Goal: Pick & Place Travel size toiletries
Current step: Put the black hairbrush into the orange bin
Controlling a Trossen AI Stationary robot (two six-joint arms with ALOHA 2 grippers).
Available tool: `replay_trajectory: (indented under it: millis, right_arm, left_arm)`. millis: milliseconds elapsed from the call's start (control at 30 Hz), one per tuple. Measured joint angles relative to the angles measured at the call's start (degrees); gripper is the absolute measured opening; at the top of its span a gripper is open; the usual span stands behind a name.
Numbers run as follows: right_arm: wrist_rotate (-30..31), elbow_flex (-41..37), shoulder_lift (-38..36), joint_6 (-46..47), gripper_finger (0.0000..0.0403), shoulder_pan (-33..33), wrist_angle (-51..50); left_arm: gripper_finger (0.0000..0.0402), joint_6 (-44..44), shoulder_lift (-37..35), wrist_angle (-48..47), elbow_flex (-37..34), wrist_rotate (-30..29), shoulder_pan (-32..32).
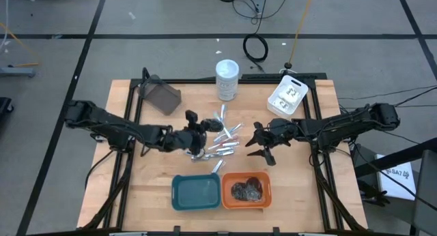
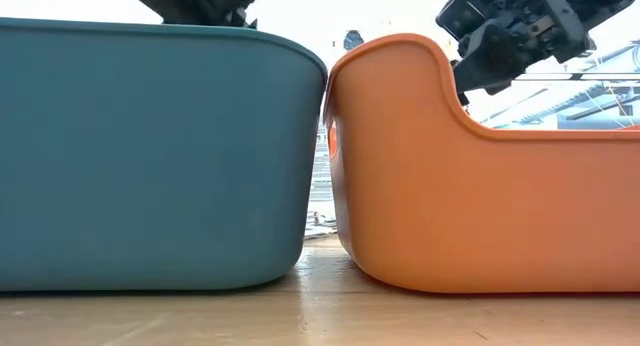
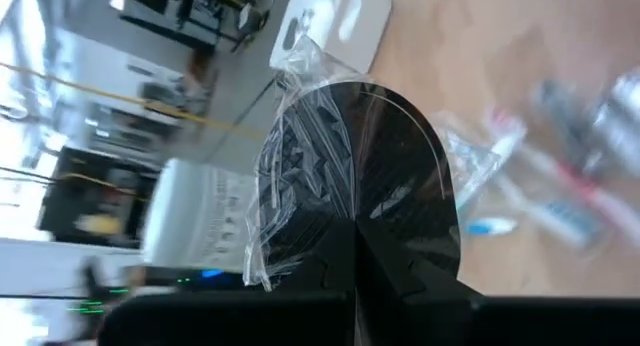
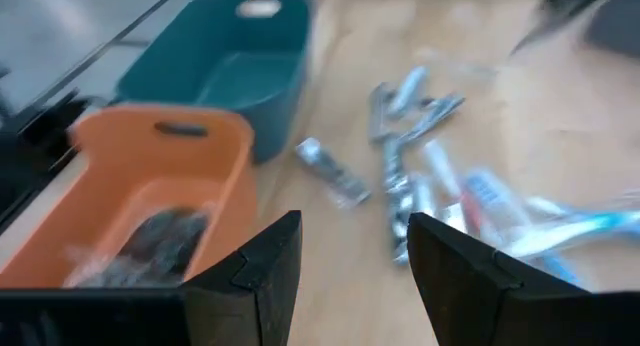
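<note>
My left gripper (image 1: 194,127) hovers over the left side of the toiletries pile (image 1: 222,139), shut on a dark round piece in clear wrap (image 3: 350,166). The pile is slim silver tubes, wrapped brushes and packets lying on the table's middle (image 4: 420,176). My right gripper (image 1: 261,142) is open, just right of the pile and touching nothing; in its wrist view (image 4: 350,266) the fingers frame bare wood. Dark bundles (image 1: 247,189) lie in the orange tray (image 1: 266,195). My left gripper pinches the dark round wrapped piece between its two fingers (image 3: 400,271) at the piece's lower edge (image 3: 352,211). The piece stands up beyond the fingertips, and its clear wrap (image 3: 300,66) sticks out past it. In the high view it appears lifted off the table.
A teal tray (image 1: 179,195) sits left of the orange tray at the near edge; both fill the low view, teal tray (image 2: 150,156) and orange tray (image 2: 480,206). A white-lidded jar (image 1: 227,79), a white box (image 1: 287,97) and a dark grey object (image 1: 161,97) stand along the far side.
</note>
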Motion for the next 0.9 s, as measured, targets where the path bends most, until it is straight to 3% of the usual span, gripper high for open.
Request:
replay_trajectory:
  millis: [133,300,500,700,900]
  right_arm:
    - [8.0,-2.4,0.1,1.5,0.0171,-0.4,10.6]
    - [16.2,-8.2,2.4,4.0,0.0177,-1.8,30.2]
    - [12.8,-8.7,5.7,8.0,0.0223,-5.3,37.1]
    - [8.4,-4.4,11.4,9.6,0.0278,-5.6,43.1]
    - [7.8,1.0,17.3,9.3,0.0294,-5.6,42.7]
  left_arm:
    - [0.0000,4.8,3.0,5.8,0.0,-7.0,-1.4]
    - [0.0000,11.9,5.1,13.5,0.0,-9.0,-2.4]
    - [0.0000,12.4,5.2,16.0,0.1,-8.1,-3.1]
    - [0.0000,11.8,5.2,16.1,0.1,-7.9,-3.3]
    - [0.0000,11.2,5.2,16.3,0.1,-7.4,-3.2]
